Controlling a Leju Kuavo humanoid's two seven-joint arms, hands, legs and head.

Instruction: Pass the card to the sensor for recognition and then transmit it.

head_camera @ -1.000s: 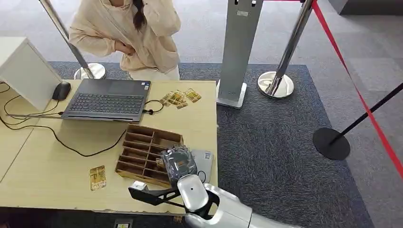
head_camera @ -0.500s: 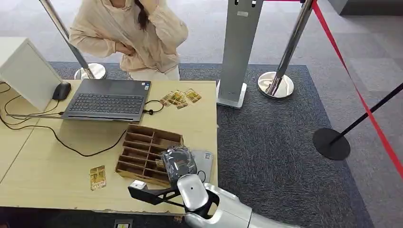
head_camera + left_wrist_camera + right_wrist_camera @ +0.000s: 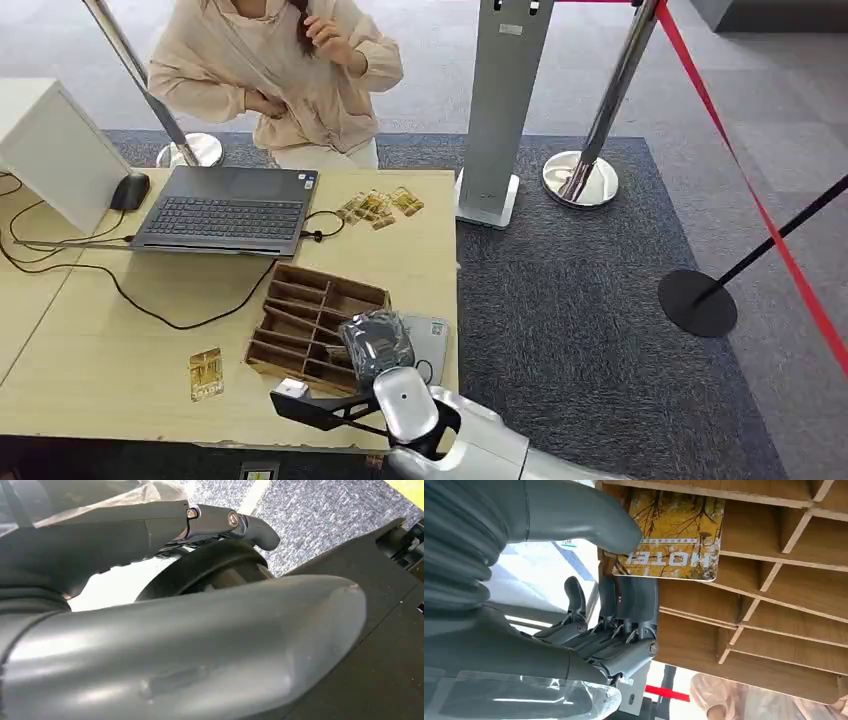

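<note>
The right wrist view showed the right robot hand (image 3: 609, 605) pinching one yellow hotel card (image 3: 671, 535) between thumb and fingers, against the wooden divider tray (image 3: 774, 610). From the head view the card was hidden under that robot hand (image 3: 377, 343), though it showed one loose card (image 3: 205, 374) further left on the table (image 3: 100, 340). The left robot hand (image 3: 200, 645) was too close to tell its grip.
</note>
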